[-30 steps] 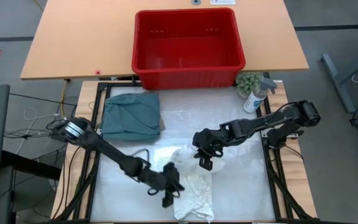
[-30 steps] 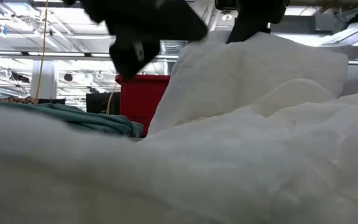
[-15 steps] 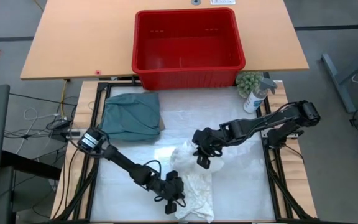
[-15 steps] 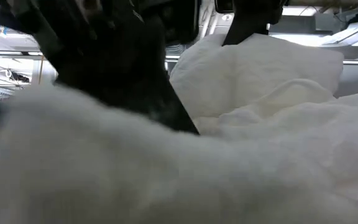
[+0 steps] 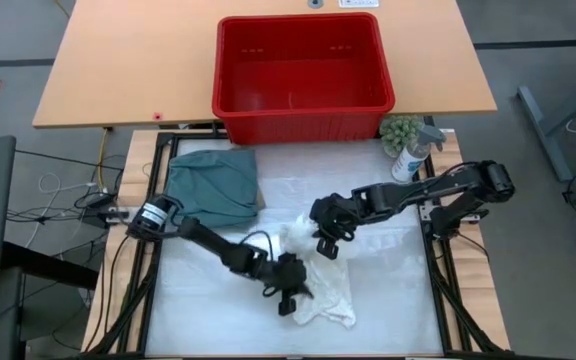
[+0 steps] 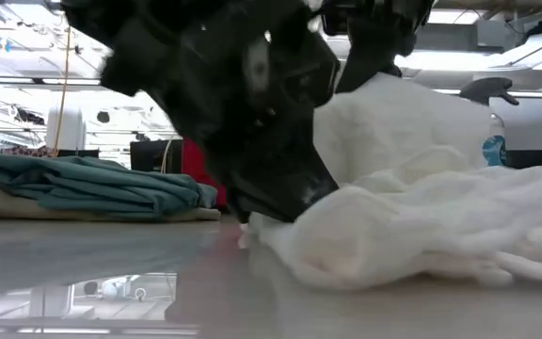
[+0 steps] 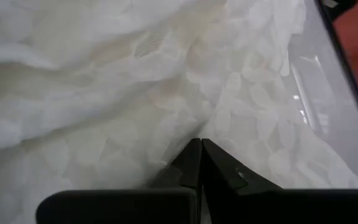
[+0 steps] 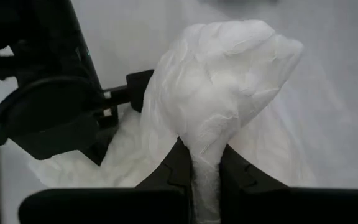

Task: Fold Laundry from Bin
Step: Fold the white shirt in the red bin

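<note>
Mid-desk (image 5: pixel 198 310), in front of the empty bright red plastic bin (image 5: pixel 303 70): the crumpled white cloth garment (image 5: pixel 320 285) lies between both arms. Right gripper (image 5: pixel 326 243) fingers are pinched narrow on its far end, lifting a bunch. Left gripper (image 5: pixel 290 297) fingers are fully closed at the near edge; whether cloth is caught, can't tell. Garment's long axis runs gripper to gripper. The folded teal-green garment (image 5: pixel 211 186) sits off to the left.
</note>
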